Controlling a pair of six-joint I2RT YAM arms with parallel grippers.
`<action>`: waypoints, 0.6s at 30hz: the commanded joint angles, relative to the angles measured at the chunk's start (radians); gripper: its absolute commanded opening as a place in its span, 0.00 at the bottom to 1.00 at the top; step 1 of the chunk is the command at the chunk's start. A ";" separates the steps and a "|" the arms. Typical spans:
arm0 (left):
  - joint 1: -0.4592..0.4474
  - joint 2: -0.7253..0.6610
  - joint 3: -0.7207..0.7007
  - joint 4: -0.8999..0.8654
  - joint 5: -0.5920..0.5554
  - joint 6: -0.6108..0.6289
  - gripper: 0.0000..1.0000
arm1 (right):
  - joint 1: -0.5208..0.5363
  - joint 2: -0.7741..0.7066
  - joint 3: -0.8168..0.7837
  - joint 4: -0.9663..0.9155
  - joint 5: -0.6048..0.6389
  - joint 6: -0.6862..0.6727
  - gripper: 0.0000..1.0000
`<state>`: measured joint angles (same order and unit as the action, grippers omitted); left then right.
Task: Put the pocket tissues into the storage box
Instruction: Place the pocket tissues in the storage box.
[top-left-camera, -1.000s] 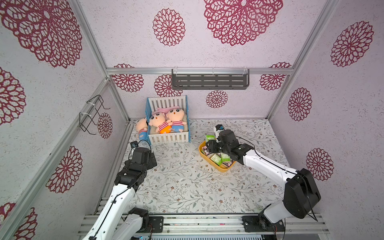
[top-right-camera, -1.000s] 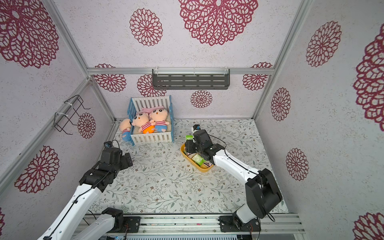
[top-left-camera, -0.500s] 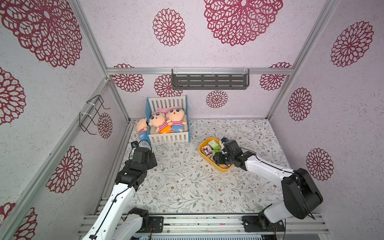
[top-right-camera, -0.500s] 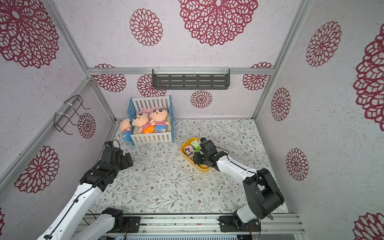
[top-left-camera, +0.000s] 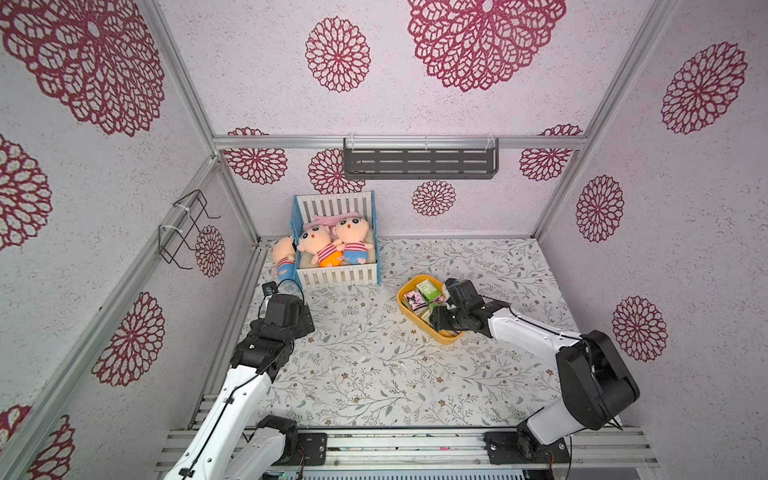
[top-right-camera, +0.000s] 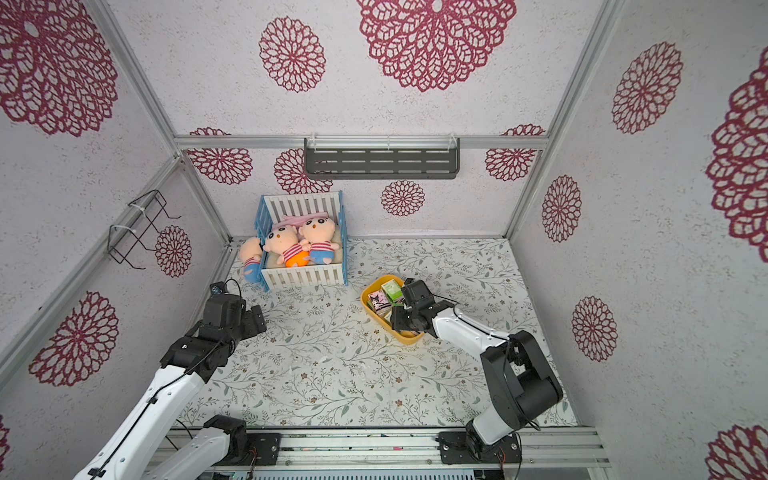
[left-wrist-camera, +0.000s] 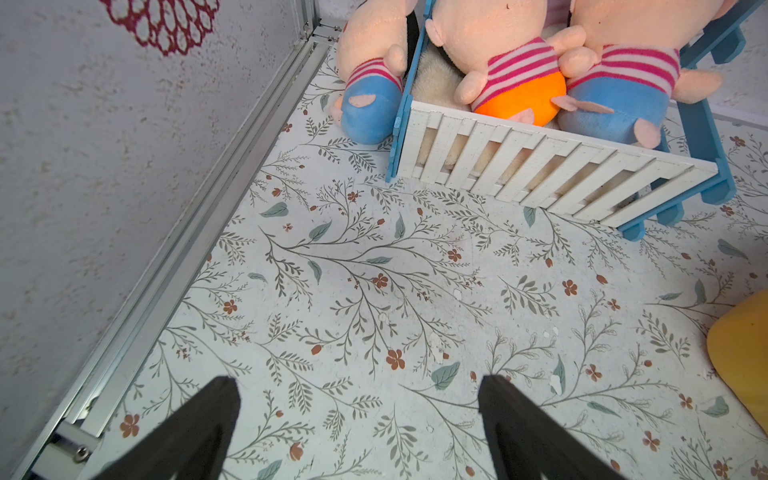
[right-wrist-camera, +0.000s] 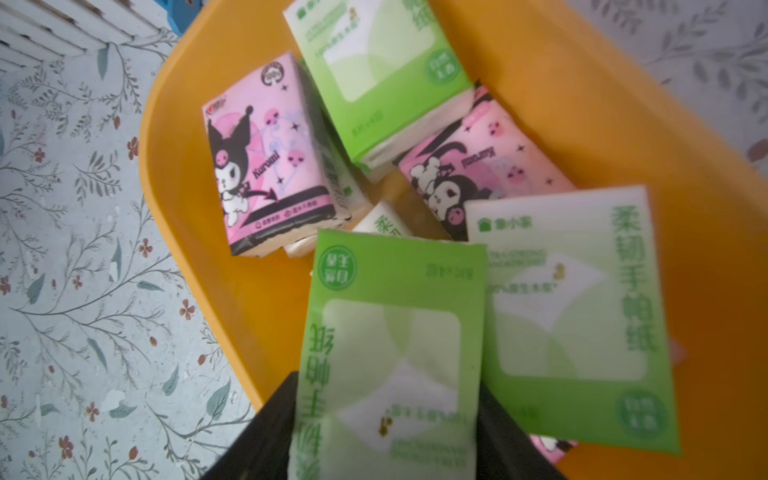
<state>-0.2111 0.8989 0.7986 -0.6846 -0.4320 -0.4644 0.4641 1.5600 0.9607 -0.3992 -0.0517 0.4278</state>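
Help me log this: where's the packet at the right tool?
Right wrist view: the green packet sits between the right tool's fingers, over the yellow storage box, beside another green packet.

The storage box (right-wrist-camera: 540, 75) is orange-yellow. The pocket tissues (right-wrist-camera: 390, 332) are green and white, or pink with a black cartoon figure. The worktop (top-left-camera: 374, 374) is pale, strewn with grey-green sprigs and rust flowers. The crate (top-left-camera: 336, 276) has white slats and blue sides; the pale walls (top-left-camera: 457, 112) carry crimson rosettes.

You've got pale walls (top-left-camera: 415, 108) with red flower prints, a leaf-patterned desk (top-left-camera: 374, 374), a grey back-wall shelf (top-left-camera: 419, 163) and a side-wall wire rack (top-left-camera: 183, 229)
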 joint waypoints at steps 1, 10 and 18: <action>-0.008 0.006 -0.003 0.028 0.001 0.007 0.97 | -0.006 0.007 0.054 -0.058 0.067 -0.050 0.61; -0.008 0.009 -0.003 0.027 0.004 0.004 0.97 | -0.004 0.019 0.067 -0.050 0.070 -0.081 0.62; -0.008 0.008 -0.004 0.025 0.005 -0.002 0.97 | 0.005 0.023 0.074 -0.041 0.058 -0.087 0.84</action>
<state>-0.2111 0.9051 0.7986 -0.6769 -0.4313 -0.4648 0.4664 1.5906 1.0039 -0.4522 -0.0158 0.3492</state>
